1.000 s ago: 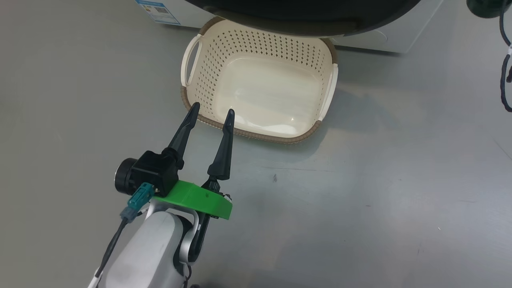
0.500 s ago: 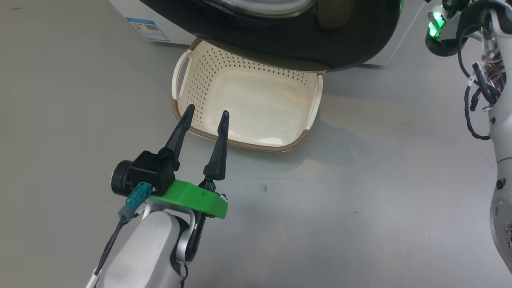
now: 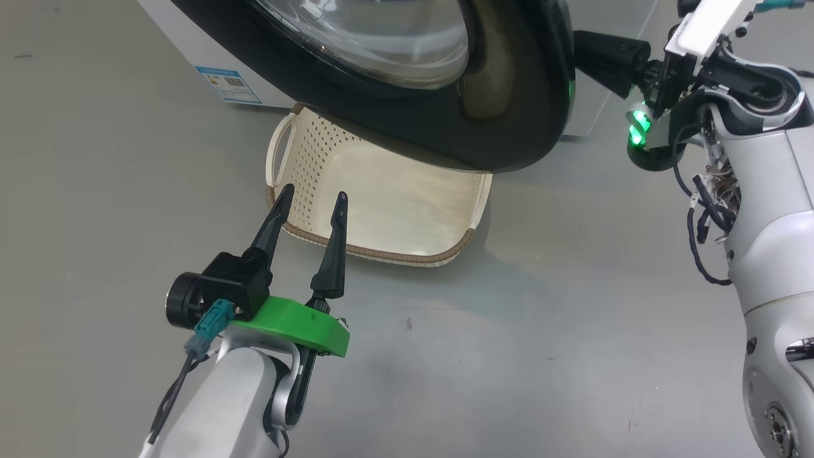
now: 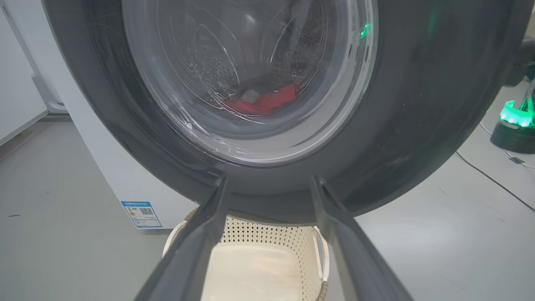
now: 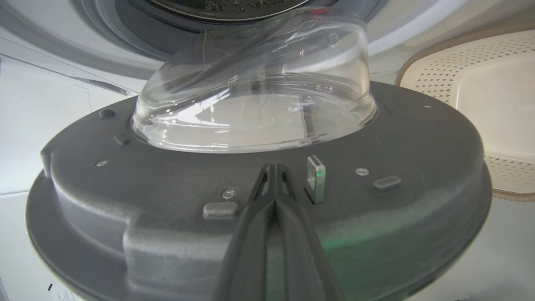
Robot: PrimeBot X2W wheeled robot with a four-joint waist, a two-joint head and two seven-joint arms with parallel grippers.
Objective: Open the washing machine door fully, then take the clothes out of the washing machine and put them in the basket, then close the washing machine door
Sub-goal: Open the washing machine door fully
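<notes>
Holds left claw point(image 3: 315, 192) apart, empty, by the near-left rim of the basket point(image 3: 381, 253). Presses right claw point(image 5: 273, 167), fingers together, on the grey inner face of the door point(image 3: 509, 95), part-open over the basket's far side. Shows red clothes point(image 4: 263, 102) inside washer point(image 3: 197, 51) through the glass.

1. Head view: door point(image 3: 509, 114) covers the basket's point(image 3: 375, 253) far half, and the top edge cuts the door.
2. Same view: right gripper point(image 3: 588, 52) tips sit behind the door rim, hidden.
3. Left wrist view: clothes point(image 4: 267, 102) are seen through the glass, warped. A red patch and a pale bit; count unclear.
4. Label point(image 4: 141, 214) text is too small to read.
5. Right wrist view: drum point(image 5: 225, 5) is cut by the top edge, basket by the right edge.
6. Washer point(image 3: 191, 44) body is mostly out of frame.
</notes>
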